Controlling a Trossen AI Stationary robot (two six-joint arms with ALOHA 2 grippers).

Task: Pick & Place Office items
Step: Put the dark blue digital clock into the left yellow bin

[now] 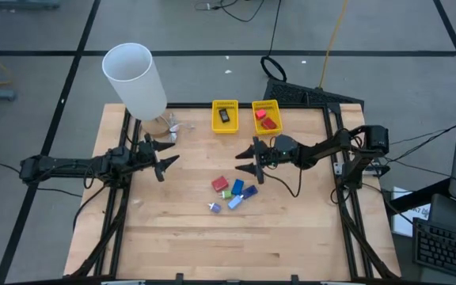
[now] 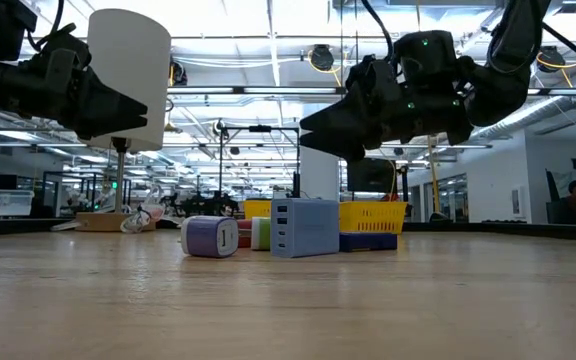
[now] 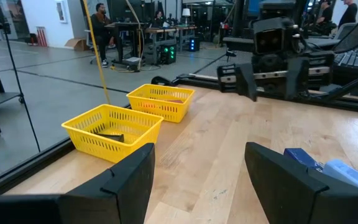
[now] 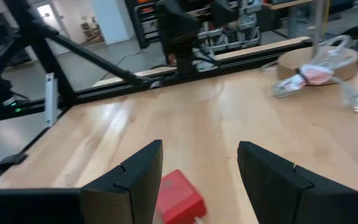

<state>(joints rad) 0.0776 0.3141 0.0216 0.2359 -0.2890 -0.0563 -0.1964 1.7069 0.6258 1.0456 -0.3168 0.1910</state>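
Observation:
Several small office items (image 1: 232, 192), red, green, blue and pale, lie loose on the wooden table's middle; the low view shows a pale purple one (image 2: 210, 237) and a blue-grey one (image 2: 304, 228). A black item (image 1: 224, 115) lies in the left yellow basket (image 1: 215, 127), and red items (image 1: 266, 120) lie in the right basket (image 1: 255, 127). My right gripper (image 1: 244, 161) hovers open, level, just beyond the cluster, with a red item (image 4: 178, 196) on the table below its fingers. My left gripper (image 1: 171, 153) waits open at the table's left.
A tall white cylinder (image 1: 137, 79) stands at the far left corner, with a tangle of cables (image 4: 316, 71) at its foot. The table's near half is bare wood (image 1: 212, 245). People sit at desks in the room behind.

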